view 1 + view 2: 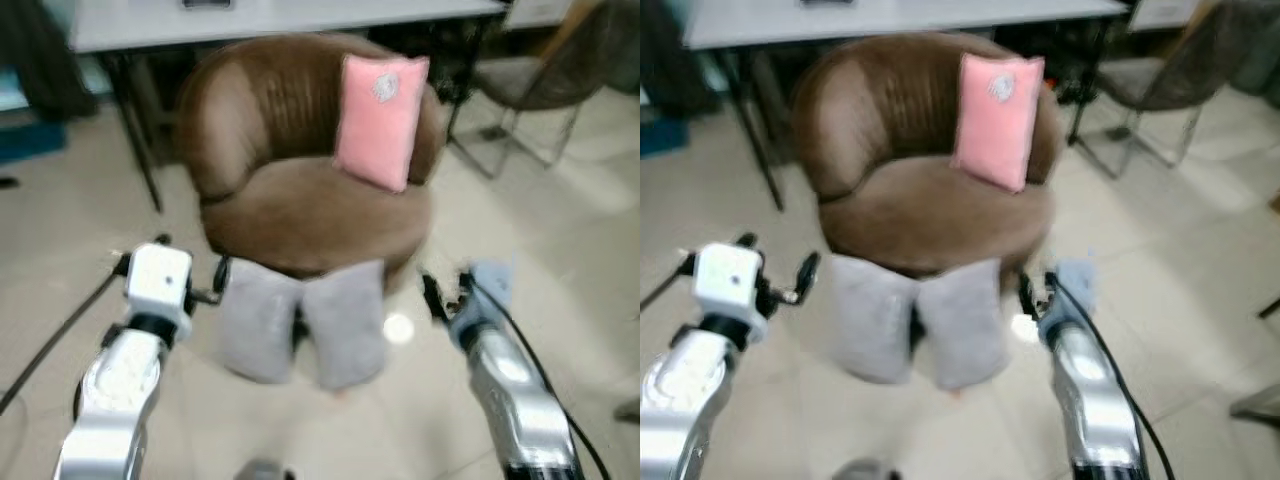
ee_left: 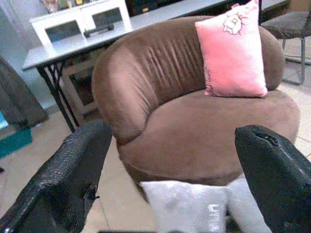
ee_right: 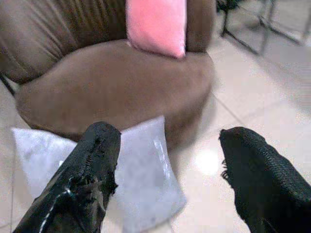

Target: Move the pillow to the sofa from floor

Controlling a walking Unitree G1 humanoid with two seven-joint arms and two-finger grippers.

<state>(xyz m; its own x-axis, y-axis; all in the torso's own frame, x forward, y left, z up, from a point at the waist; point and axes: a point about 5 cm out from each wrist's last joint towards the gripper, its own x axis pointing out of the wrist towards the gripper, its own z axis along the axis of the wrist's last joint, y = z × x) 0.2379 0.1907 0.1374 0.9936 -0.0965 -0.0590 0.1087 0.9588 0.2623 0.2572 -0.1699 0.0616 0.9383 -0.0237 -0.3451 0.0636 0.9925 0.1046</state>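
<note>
Two grey pillows lie on the tiled floor, side by side and leaning against the front of the round brown sofa [image 1: 300,200]. A pink pillow [image 1: 380,120] stands upright against the sofa's backrest on the right. Both arms are raised toward the grey pillows. My left gripper [image 1: 222,272] is at the left grey pillow's left edge, and in the left wrist view its fingers [image 2: 73,170] stand wide apart, open and holding nothing. My right gripper [image 1: 432,290] is just right of the pillows, and it too is open, with the right grey pillow [image 3: 141,179] lying between and beyond its fingers [image 3: 92,165].
A white table [image 1: 280,20] with black legs [image 1: 140,150] stands behind the sofa. A metal-framed chair [image 1: 540,80] is at the back right, and a blue object [image 1: 30,135] sits on the floor at the far left. Bare tiles lie either side of the sofa.
</note>
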